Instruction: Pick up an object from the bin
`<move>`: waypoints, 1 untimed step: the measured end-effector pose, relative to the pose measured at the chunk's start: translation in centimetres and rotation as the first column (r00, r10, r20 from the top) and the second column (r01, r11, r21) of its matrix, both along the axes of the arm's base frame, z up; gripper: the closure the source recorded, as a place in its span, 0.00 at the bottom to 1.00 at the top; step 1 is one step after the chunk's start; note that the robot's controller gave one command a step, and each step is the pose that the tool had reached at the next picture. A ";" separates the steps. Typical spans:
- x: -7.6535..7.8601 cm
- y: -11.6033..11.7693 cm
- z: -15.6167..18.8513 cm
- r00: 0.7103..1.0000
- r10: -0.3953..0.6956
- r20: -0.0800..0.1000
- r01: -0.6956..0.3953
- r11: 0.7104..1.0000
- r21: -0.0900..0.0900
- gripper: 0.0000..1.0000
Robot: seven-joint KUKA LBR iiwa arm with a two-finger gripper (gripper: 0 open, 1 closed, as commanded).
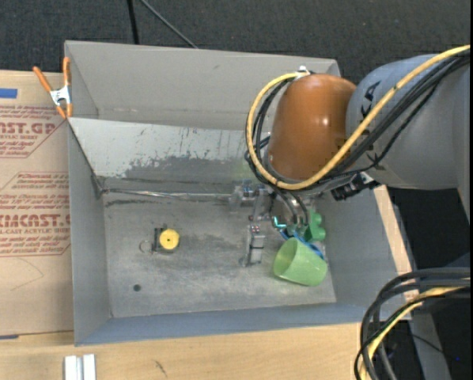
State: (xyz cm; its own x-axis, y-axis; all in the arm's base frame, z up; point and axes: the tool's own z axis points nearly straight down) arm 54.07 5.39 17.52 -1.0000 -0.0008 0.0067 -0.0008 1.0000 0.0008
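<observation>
Gripper (256, 250) sat low beside the tipped green cup (301, 264), right side of bin (141, 145); its opening couldn't be told, nothing visibly held. Risk: nudging the cup's rounded wall could roll it away.

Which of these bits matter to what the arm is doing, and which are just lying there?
In the job: gripper, low in the grey bin; green cup right beside it.
Lying about: small yellow round thing, apart on the floor.

Red print "CELL-CAST ACRYLIC SHEET" on the cardboard (24, 204) beside the bin (90, 236)
</observation>
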 end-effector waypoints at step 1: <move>0.0 10.6 -6.2 0.990 0.140 0.004 -0.140 0.990 0.003 0.00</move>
